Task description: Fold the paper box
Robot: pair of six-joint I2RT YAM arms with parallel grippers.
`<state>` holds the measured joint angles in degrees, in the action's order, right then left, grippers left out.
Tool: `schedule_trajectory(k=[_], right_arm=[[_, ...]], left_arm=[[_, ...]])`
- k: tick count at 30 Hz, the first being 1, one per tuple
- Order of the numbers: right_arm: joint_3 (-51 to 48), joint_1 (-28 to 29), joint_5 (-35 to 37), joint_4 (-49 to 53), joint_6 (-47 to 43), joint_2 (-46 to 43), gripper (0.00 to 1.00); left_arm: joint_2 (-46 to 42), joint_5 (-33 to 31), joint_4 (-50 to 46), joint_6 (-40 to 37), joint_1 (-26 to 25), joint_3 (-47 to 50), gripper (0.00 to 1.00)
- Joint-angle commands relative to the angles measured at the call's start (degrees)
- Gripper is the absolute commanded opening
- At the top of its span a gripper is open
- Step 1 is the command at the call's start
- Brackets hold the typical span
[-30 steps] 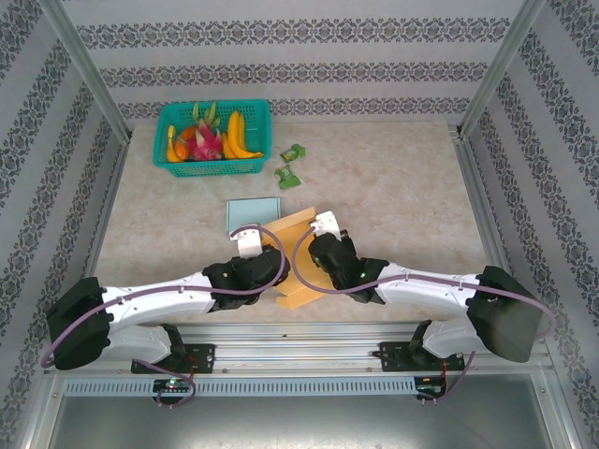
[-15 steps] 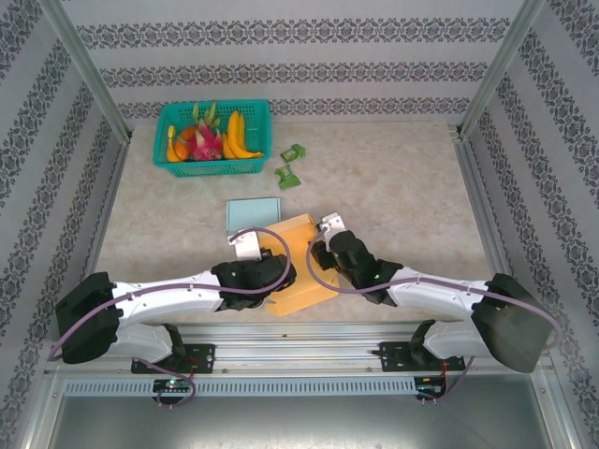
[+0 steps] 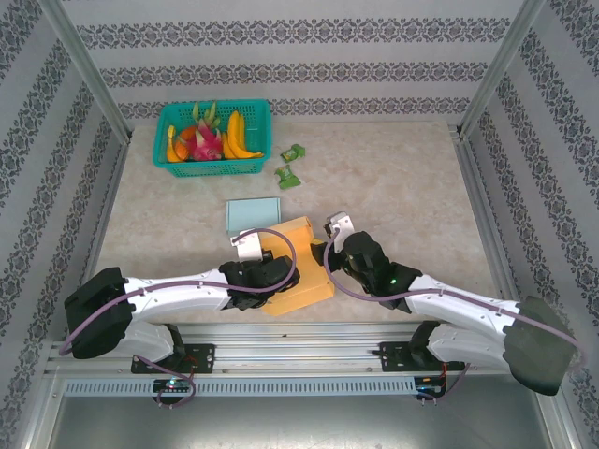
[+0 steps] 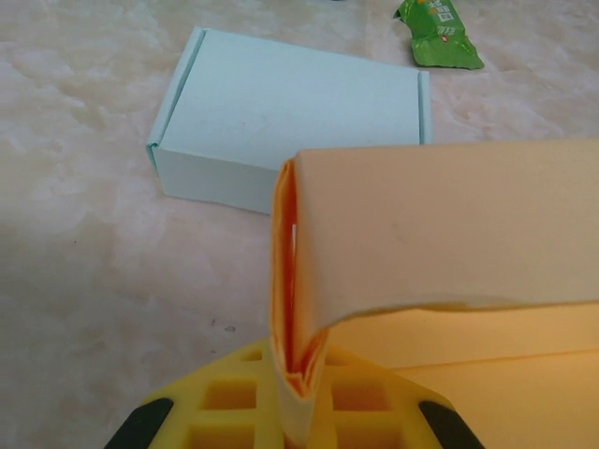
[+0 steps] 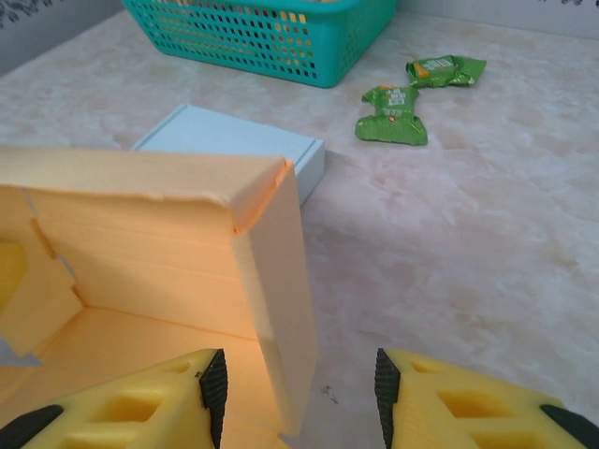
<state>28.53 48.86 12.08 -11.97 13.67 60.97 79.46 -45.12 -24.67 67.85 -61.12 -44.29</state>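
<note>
The orange paper box (image 3: 301,269) sits half-formed on the table near the front edge, between both arms. My left gripper (image 3: 265,273) is shut on the box's folded left wall (image 4: 298,281), which is pinched upright between the yellow fingers (image 4: 225,402), with the left gripper (image 4: 298,374) well above the table. My right gripper (image 3: 341,245) is at the box's right side. Its jaws stand open astride the upright right wall (image 5: 281,271), which stands nearer the left pad (image 5: 214,388) and apart from both pads; the right gripper (image 5: 299,385) grips nothing. The box's open inside (image 5: 122,346) faces up.
A light blue closed box (image 3: 254,215) lies just beyond the orange one. Two green packets (image 3: 293,152) (image 3: 287,176) lie farther back. A teal basket (image 3: 174,159) with fruit stands at the back left. Metal frame posts border the table.
My right gripper has opened and let go of the orange box's wall. The box has settled lower and flatter on the table. The left gripper still holds it.
</note>
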Motion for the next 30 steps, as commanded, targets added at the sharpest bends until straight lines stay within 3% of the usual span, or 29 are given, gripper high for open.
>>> schedule_trajectory(k=[1,6,10,16,19,23,26,30], right_arm=[[0.65,-0.35,-0.58,3.52,2.63,-4.47,0.47],[1.15,-0.59,4.09,15.40,4.72,-15.88,0.51],[2.49,-2.90,6.13,21.46,3.14,-25.53,0.68],[7.98,-10.05,7.24,32.51,-0.35,-31.96,0.72],[2.26,-11.14,10.22,29.31,1.54,-38.35,0.72],[-7.27,-12.28,14.80,24.63,3.99,-52.12,0.73],[-7.85,-13.01,17.07,27.69,4.59,-60.91,0.72],[-5.71,-13.09,16.57,30.52,5.69,-57.84,0.72]], left_arm=[[0.17,-1.88,1.72,-5.43,0.28,-1.05,0.00],[0.36,6.53,10.75,-23.03,5.46,-0.50,0.00],[-1.37,16.79,15.11,-38.50,10.23,-1.69,0.00],[-2.18,29.27,16.80,-63.51,10.94,-7.98,0.00],[0.07,34.94,10.59,-73.95,10.98,-14.96,0.00],[6.85,33.36,-3.61,-89.32,10.92,-27.16,0.00],[14.47,33.12,-13.61,-95.82,10.63,-36.58,0.00],[25.90,29.22,-25.80,-104.78,8.18,-48.73,0.00]])
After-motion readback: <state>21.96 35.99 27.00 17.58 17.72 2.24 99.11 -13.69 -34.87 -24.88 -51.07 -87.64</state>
